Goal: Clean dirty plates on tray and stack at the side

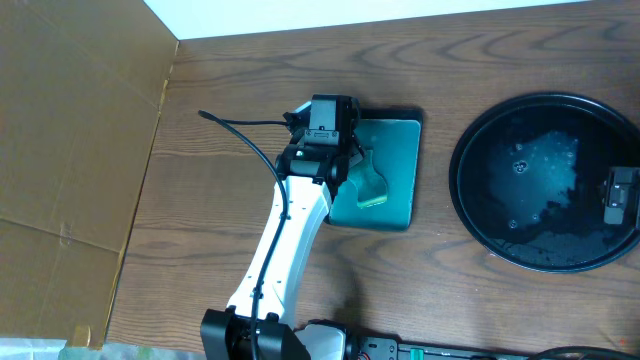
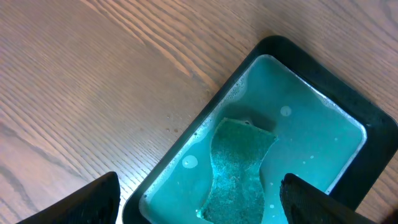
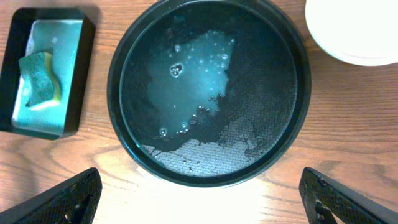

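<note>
Overhead, the left arm (image 1: 285,235) slants up from the bottom edge of the frame toward the middle, its wrist bent so that the left claw (image 2: 199,186) points down over the small rectangular tray (image 1: 400,140), a black-rimmed dish of teal liquid on the wooden table (image 1: 230,80). A black cable (image 1: 245,130) loops off the wrist toward the upper left. In the left wrist view the two dark fingers (image 2: 93,199) stand at the lower corners, spread wide with nothing gripped between them. Below the gap lies a green sponge (image 2: 239,165), partly sunk in the liquid and apart from both fingers. The round black tray (image 1: 475,140) sits at the right of the overhead frame, well apart from the small tray, with a pale, bubbly puddle across its floor. Only a dark piece of the right arm (image 1: 620,195) shows at the far right edge, above the tray's right side. In the right wrist view the right claw (image 3: 202,190) hangs over the tray's lower rim, its fingers at the two bottom corners, wide apart and empty. A white plate (image 3: 360,31) lies on the table in the upper right corner of that view, just beside the tray's rim and off it. How many are stacked there I cannot tell. Brown cardboard (image 1: 70,150) fills the left of the overhead frame.
</note>
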Motion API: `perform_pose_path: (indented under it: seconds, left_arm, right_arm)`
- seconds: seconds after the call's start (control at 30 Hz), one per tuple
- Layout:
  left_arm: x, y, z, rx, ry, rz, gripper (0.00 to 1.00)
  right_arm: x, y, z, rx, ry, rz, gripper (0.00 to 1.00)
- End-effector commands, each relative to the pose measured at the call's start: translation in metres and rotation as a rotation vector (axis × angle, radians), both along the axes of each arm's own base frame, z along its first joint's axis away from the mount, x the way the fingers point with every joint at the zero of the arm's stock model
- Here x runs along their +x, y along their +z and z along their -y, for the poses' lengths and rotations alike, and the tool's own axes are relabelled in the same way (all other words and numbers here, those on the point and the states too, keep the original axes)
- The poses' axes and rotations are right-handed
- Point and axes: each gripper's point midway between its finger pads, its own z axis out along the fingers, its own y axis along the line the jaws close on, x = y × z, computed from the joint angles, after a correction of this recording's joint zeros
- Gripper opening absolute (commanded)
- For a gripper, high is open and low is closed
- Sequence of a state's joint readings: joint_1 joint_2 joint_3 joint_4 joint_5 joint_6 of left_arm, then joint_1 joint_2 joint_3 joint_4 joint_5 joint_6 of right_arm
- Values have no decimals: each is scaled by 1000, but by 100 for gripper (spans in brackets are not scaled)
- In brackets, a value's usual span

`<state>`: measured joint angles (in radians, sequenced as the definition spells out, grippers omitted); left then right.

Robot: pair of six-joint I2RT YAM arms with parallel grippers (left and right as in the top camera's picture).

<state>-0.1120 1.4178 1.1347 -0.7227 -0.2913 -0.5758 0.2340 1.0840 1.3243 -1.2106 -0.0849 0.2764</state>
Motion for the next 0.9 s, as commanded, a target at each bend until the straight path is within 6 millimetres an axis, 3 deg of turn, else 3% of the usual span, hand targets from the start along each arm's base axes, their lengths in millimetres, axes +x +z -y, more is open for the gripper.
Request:
perform_pose_path:
  seconds: [0.0, 0.13, 0.23, 0.6, 0.87]
  left_arm:
    - [3, 6, -4, 13, 12, 15, 83]
    - [3, 6, -4, 13, 12, 15, 83]
    - [3, 6, -4, 13, 12, 15, 83]
    - [3, 6, -4, 13, 12, 15, 83]
    - [3, 6, -4, 13, 12, 15, 83]
  right_arm:
    - [-8, 11, 5, -16, 0, 70, 99]
    - [-15, 14, 11, -1, -13, 181, 99]
    - [-19, 2, 19, 16, -42, 268, 99]
    - [-15, -85, 43, -12, -93, 572, 99]
    - [-5, -97, 57, -4, -158, 809, 99]
